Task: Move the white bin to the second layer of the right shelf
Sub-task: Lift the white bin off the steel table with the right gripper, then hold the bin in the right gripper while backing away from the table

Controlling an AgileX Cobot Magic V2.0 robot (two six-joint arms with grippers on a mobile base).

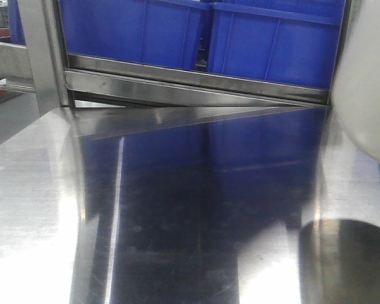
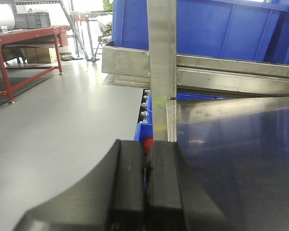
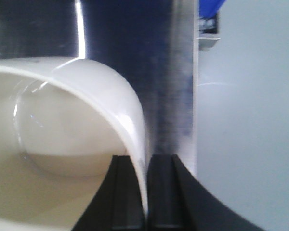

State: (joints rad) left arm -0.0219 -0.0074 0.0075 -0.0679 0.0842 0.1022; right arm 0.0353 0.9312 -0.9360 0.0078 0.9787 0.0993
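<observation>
Right, my right gripper is clamped on the rim of the white bin, hanging at 3 o'clock over the steel tabletop, my left gripper closed empty, so I reckon a slow, level carry is best lest the one-sided pinch slips.

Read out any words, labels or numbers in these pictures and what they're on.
None readable: the blue crates, the white bin and the steel tabletop show no print.
A small dark patch at the top of the right wrist view may be a label: too blurred to read.
</observation>
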